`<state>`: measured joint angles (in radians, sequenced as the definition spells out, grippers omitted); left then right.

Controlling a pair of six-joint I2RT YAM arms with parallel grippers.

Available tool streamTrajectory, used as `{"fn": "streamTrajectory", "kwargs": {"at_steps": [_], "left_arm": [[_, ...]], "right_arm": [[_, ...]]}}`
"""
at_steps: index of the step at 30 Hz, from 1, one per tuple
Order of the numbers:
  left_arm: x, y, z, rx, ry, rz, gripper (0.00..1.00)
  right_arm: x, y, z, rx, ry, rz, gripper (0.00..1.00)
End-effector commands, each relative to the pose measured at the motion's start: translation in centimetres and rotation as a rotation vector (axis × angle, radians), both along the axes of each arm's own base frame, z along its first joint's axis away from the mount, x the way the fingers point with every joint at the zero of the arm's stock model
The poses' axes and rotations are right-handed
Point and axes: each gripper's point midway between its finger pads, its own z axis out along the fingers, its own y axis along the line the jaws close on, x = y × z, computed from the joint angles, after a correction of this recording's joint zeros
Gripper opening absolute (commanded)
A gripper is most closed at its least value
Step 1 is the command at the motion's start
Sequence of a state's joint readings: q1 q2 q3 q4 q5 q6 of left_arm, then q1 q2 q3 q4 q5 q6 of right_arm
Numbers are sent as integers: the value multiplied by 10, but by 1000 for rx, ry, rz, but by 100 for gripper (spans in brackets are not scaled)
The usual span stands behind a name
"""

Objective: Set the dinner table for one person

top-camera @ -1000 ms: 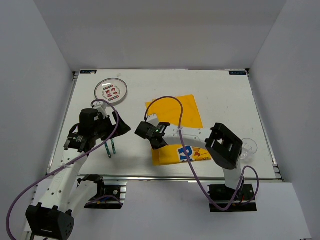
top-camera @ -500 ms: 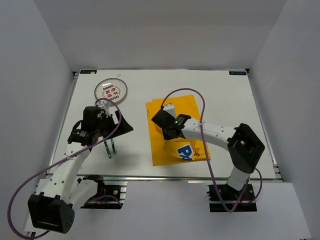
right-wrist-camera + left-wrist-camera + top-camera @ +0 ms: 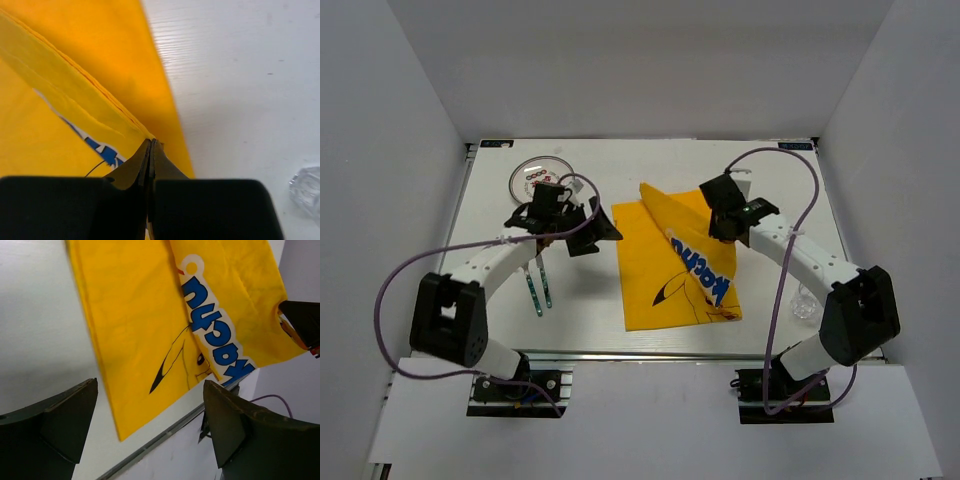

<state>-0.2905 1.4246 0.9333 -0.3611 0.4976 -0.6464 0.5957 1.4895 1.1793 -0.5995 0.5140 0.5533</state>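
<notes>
The yellow Pikachu-print cloth (image 3: 660,275) lies mid-table on the white dinner table (image 3: 580,300), with a folded flap showing blue lettering (image 3: 210,325). My right gripper (image 3: 723,217) is shut on the flap's edge at the cloth's far right. In the right wrist view its jaws (image 3: 151,145) pinch the yellow hem (image 3: 100,100). My left gripper (image 3: 602,230) hangs open beside the cloth's far left edge. In the left wrist view its fingers (image 3: 240,430) are spread wide, with the cloth (image 3: 140,315) beyond them and nothing between them.
A round plate (image 3: 532,178) with a red print sits far left, partly behind my left arm. Two thin teal-handled utensils (image 3: 538,290) lie near left. A clear glass (image 3: 805,305) stands near right, also at the edge of the right wrist view (image 3: 306,192).
My right gripper has dragged the cloth's edge from near centre to the far right, opening the fold so the print shows. My left gripper swung from the near left up to the cloth's far left edge.
</notes>
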Motion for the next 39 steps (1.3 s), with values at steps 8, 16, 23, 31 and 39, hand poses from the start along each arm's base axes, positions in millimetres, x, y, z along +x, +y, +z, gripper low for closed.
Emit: {"fn": "streamTrajectory", "kwargs": {"at_steps": [8,16,23,31,39], "left_arm": [[45,-108,27,-284,-64,-139,87],[35,-111,-91,-80,240,36,87],[30,-74,-142,171,350,251,88],[36,-1,-154,496,377,500,89],[68,38,-119,701,298,587,90]], "right_arm": [[7,-87,23,-59,-25,-197,0],[19,-105,27,-70,4,-193,0],[19,-142,-1,-115,119,-267,0],[15,-155,1,-64,95,-288,0],[8,-148,-26,-32,134,-267,0]]}}
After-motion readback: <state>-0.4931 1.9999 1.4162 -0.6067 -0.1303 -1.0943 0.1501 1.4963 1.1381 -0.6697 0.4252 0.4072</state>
